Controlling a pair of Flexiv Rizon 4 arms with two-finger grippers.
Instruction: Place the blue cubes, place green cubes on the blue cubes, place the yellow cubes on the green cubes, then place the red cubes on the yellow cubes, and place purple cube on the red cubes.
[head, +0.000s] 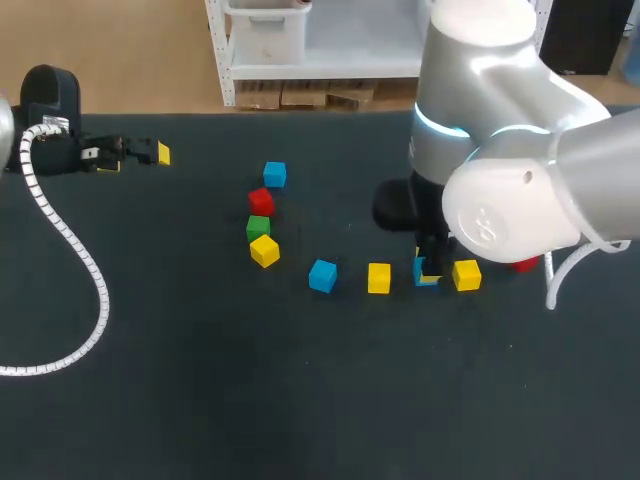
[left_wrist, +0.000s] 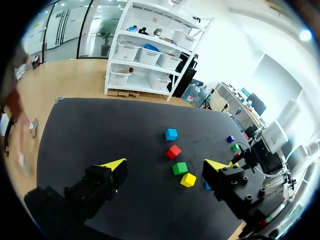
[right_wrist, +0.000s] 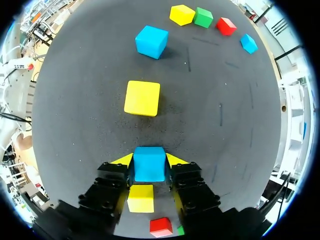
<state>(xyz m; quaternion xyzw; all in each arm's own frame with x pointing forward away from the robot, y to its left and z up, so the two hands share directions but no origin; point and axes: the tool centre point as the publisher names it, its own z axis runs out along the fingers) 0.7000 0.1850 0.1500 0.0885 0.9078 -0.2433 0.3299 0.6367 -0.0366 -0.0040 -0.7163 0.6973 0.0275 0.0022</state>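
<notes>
Dark worktop, where the right fingers are clenched on a blue cube, one at each side of it, while the left fingers hang spread and empty, well apart from that blue cube.

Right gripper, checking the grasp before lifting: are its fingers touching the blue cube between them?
Touching. Right wrist view: right gripper fingers meet the blue cube on both sides.
</notes>
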